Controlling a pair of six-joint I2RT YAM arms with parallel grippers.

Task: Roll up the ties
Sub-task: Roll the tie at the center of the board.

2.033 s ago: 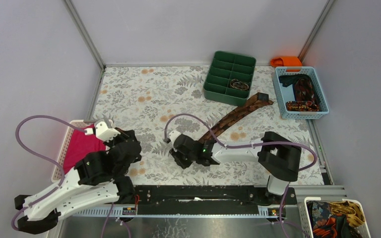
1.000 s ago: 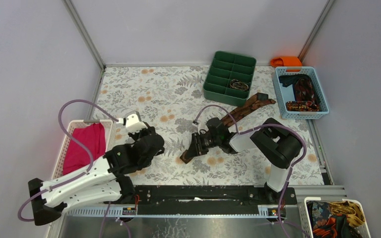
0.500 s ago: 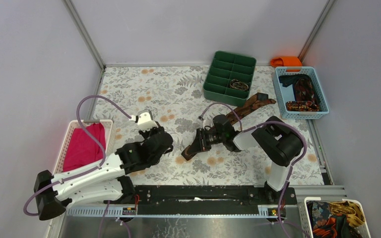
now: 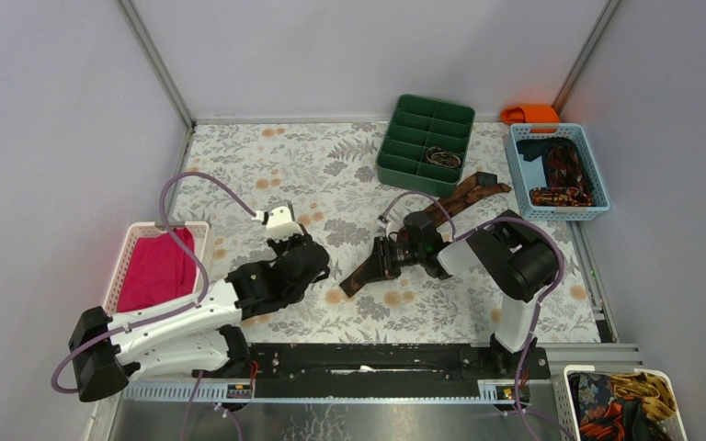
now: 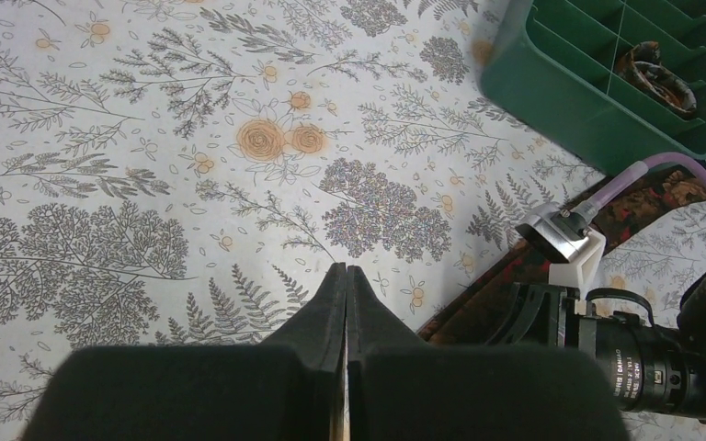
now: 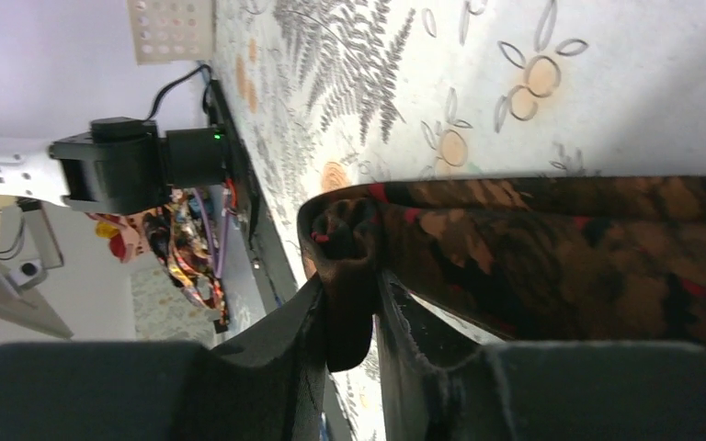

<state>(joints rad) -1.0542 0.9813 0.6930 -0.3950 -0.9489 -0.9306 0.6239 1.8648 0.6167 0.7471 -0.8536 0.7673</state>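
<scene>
Folded end of tie [image 6: 552,239] pinched in narrowly parted right pincer [image 6: 349,308], wrist rolled sideways low over worktop [image 5: 147,138], tie stretched diagonally toward green tray [image 4: 409,176], left pincer [image 5: 346,280] closed, empty, arm extended centreward.

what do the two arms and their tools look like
Both arms are built from white links and bulky black joints. The left arm and the right arm each carry a looping lilac cable that runs to a white camera block at the wrist. The left tool and the right tool each have two flat, matt black fingers that taper towards the tips.
</scene>
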